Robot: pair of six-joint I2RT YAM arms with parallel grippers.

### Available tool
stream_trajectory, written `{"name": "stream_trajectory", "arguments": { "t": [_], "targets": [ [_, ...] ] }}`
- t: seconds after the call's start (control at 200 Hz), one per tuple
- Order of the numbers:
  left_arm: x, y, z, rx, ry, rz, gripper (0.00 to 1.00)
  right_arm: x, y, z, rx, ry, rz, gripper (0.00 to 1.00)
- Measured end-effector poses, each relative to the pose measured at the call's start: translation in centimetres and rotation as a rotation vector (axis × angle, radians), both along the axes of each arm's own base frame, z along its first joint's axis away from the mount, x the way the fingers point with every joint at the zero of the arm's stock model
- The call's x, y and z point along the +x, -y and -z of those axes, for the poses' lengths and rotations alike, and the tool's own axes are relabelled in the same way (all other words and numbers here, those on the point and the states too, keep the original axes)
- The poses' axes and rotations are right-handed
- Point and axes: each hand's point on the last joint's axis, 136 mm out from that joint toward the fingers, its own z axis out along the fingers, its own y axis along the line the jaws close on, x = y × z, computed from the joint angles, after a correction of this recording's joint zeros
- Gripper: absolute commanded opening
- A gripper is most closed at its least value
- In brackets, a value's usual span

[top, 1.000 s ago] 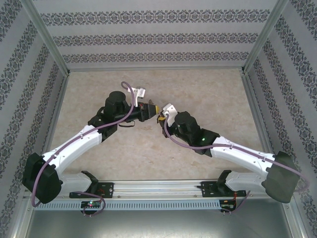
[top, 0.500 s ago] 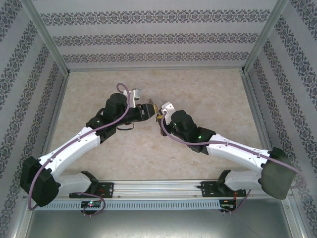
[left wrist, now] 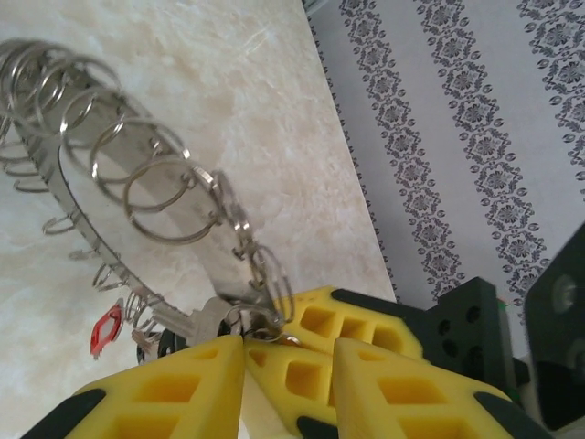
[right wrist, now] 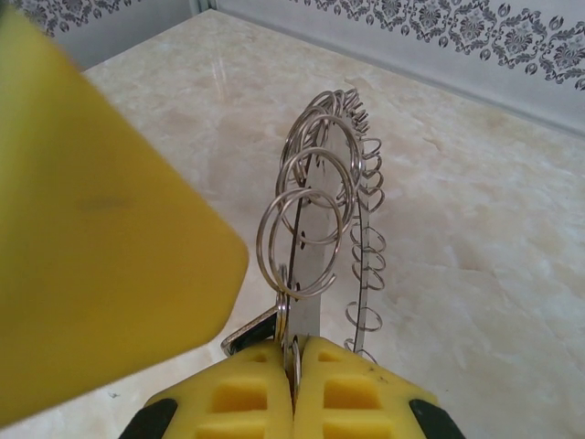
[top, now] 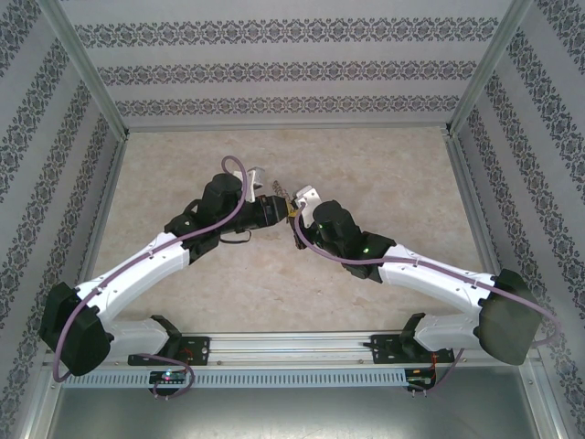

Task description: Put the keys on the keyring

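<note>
Both arms extend forward and inward, elbows low, wrists meeting tip to tip at centre; left gripper (top: 280,207) with jaws partly apart, close against the right; right gripper (top: 294,210) with jaws pressed together on the keyring (right wrist: 309,315)

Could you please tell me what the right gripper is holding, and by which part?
The right gripper pinches the keyring by the near edge of its rim, standing it upright.

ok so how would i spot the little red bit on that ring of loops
Over the middle of the marbled table, find the big metal ring that the right hand pinches upright. Follow its band toward that hand: the red bit hangs there beside a flat key, the only coloured piece among all the silvery loops.
</note>
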Motion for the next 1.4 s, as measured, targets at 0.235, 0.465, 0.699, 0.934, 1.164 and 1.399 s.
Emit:
{"name": "stream_trajectory", "arguments": {
  "t": [0.235,0.465,0.699,0.934,1.164,1.399],
  "targets": [
    [0.4,0.5,-1.1,0.004,0.020,0.009,0.34,0.0,0.0,0.4,-0.005,-0.021,0.006,0.00],
    [0.8,0.7,0.3,0.042,-0.014,0.010,0.34,-0.1,0.0,0.6,-0.006,-0.031,0.007,0.00],
    [0.8,0.1,1.2,0.080,-0.035,-0.016,0.36,-0.1,0.0,0.6,-0.005,-0.034,0.009,0.00],
    [1.0,0.4,0.4,0.088,-0.008,-0.012,0.32,-0.1,-0.3,0.2,0.000,-0.029,0.002,0.00],
    [1.1,0.4,0.6,0.117,0.003,-0.008,0.23,0.0,-0.5,0.0,0.002,-0.028,0.001,0.00],
    [0.9,0.0,1.5,0.188,0.004,-0.003,0.04,-0.4,-0.6,0.4,-0.019,-0.034,-0.005,0.00]
  ]
}}
